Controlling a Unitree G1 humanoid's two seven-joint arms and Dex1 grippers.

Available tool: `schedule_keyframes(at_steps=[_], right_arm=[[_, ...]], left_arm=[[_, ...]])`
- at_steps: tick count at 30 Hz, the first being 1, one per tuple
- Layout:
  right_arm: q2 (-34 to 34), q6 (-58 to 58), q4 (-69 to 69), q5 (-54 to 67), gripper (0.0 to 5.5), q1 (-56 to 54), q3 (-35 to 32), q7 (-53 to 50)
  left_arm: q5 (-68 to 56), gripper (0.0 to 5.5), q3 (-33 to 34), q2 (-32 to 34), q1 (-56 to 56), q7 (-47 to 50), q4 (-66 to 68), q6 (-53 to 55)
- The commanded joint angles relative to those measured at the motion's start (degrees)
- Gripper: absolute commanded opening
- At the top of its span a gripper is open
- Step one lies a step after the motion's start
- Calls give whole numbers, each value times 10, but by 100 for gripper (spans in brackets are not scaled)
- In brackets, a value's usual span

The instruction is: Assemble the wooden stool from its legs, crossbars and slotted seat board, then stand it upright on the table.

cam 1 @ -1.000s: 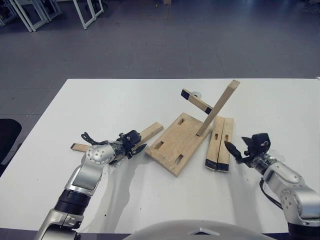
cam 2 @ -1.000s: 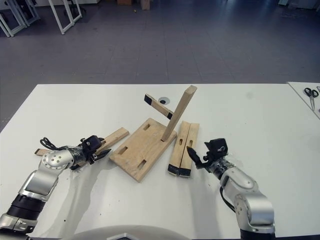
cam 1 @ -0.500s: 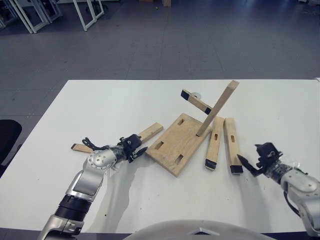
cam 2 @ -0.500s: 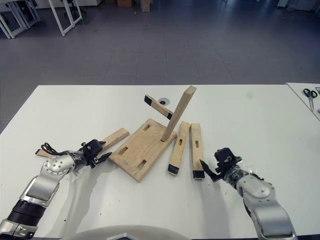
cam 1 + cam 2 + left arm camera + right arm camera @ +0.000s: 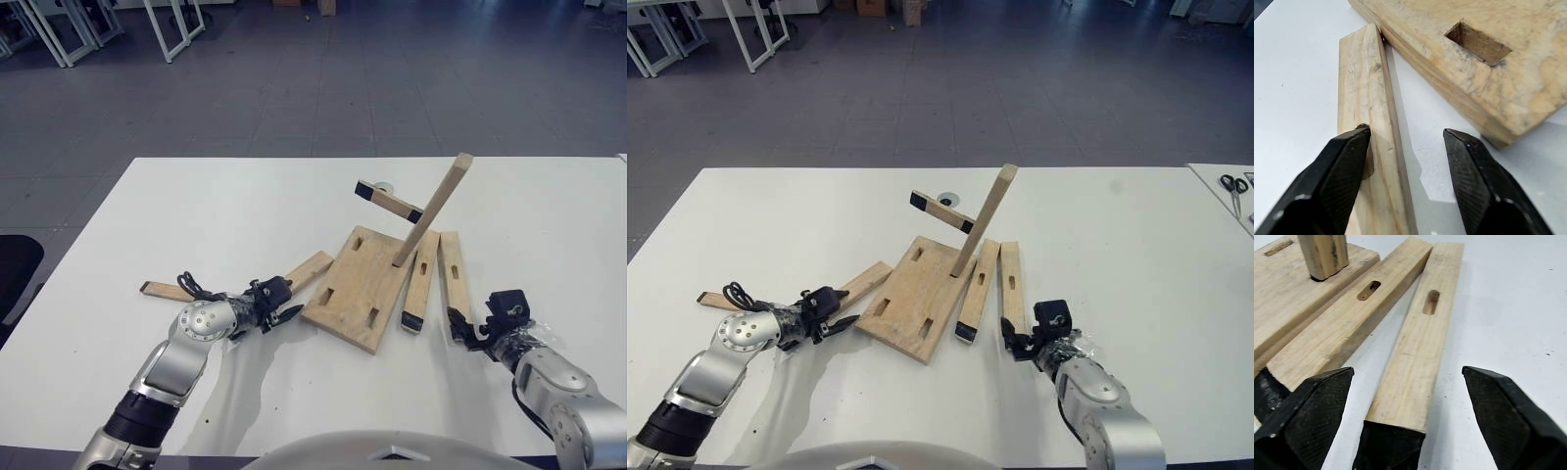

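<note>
The slotted seat board (image 5: 364, 289) lies flat mid-table. One leg (image 5: 433, 208) stands tilted in a slot of it, with a black-tipped crossbar (image 5: 388, 201) sticking out of that leg. Two more legs (image 5: 421, 279) (image 5: 453, 279) lie just right of the board. Another leg (image 5: 309, 270) lies against the board's left edge. My left gripper (image 5: 284, 315) is open, and one finger is over that leg's slot, the other beside the leg. My right gripper (image 5: 460, 328) is open around the black-capped near end of the outer right leg (image 5: 1420, 347).
A thin crossbar (image 5: 165, 290) lies at the left behind my left arm. Scissors (image 5: 1232, 182) rest at the table's far right edge. A small round grommet (image 5: 947, 198) sits behind the board. The white table (image 5: 196, 215) has free room at the back and left.
My right gripper has pulled the outer leg apart from its neighbour and now sits at its capped end. The left gripper advanced, and the seat board and left leg shifted right.
</note>
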Motion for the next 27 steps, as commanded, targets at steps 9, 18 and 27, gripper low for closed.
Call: schedule_keyframes(at_steps=[9,18,27], right_arm=[[20,64,34,-100,389,-26,20,-97],[23,62,115,-66,210,-53,-70,-40],[11,-96,152,-66,210,-138,-112,-15]], left_arm=[[1,273,-75,-12,0,-19,-42,65],[31,273,-22,-39,-13,83,43,75],[20,273,35,-66,-32,173,119,64]])
